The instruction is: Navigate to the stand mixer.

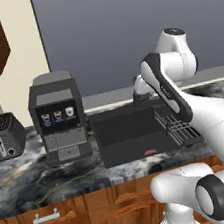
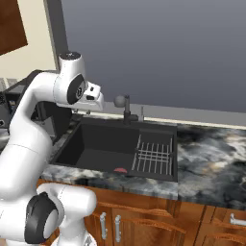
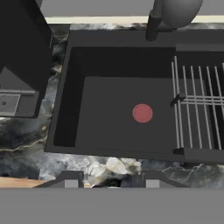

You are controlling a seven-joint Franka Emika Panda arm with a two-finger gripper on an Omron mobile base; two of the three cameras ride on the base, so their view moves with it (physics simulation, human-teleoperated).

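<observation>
While the base faces the matte black sink (image 1: 132, 131) in a veined marble counter (image 2: 211, 149), the stand mixer is nowhere ahead, so navigation seems unfinished; driving sideways looks necessary. At nine o'clock stands a boxy coffee machine (image 1: 59, 116). The gripper (image 3: 108, 180) holds its fingers apart, empty.

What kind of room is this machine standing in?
A kitchen, and a rendered one. A dark sink with a faucet is set into a marbled counter, a black coffee machine and a toaster stand on it, and wooden cabinets sit below.
</observation>
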